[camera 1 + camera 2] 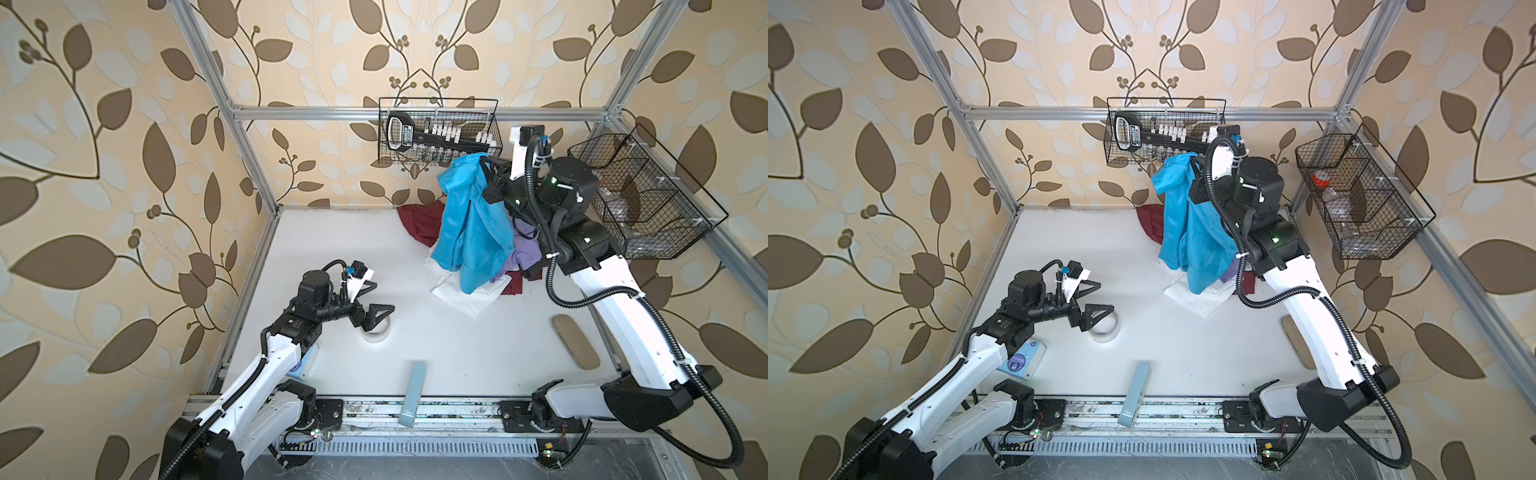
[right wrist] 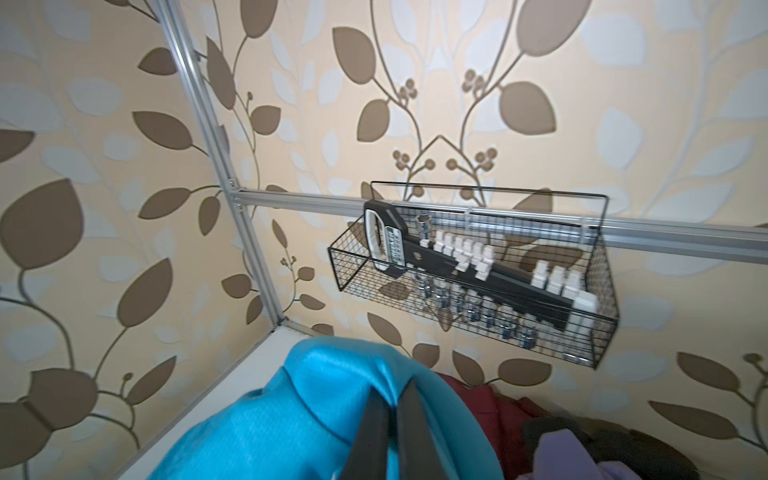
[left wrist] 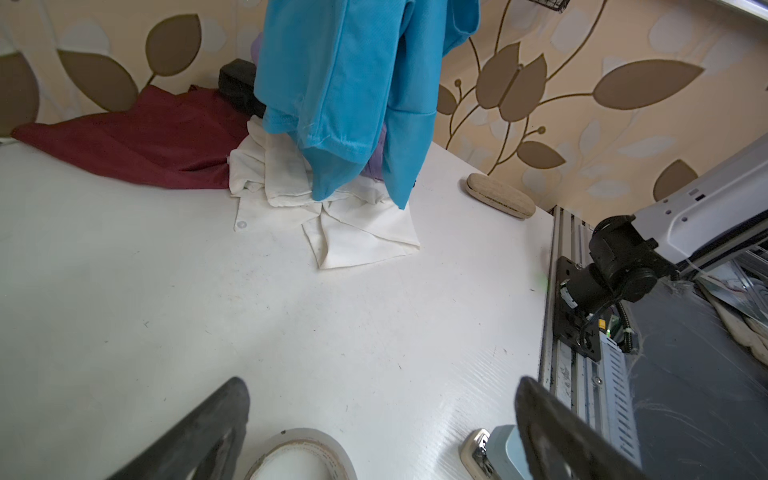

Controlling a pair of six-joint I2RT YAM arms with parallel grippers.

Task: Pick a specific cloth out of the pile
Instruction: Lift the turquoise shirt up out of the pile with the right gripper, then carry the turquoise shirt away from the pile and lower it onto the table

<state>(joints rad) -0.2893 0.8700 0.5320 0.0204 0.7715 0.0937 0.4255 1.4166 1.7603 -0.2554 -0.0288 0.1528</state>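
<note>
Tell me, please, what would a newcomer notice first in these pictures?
The turquoise cloth stands out: it hangs from the shut fingers of the right gripper, over the pile at the back right of the table. Next, the left gripper hovers open above a tape roll on the left side.

Fine-knit turquoise cloth (image 1: pixel 469 224), soft with a faint sheen; a matt, creased white woven shirt (image 3: pixel 361 232); a matt maroon garment (image 3: pixel 145 141). The white table (image 1: pixel 332 257) is smooth and lightly scuffed; the frame (image 1: pixel 316 111) brushed metal; the basket (image 2: pixel 604 266) black wire mesh; the tape roll (image 3: pixel 303 435) glossy.
</note>
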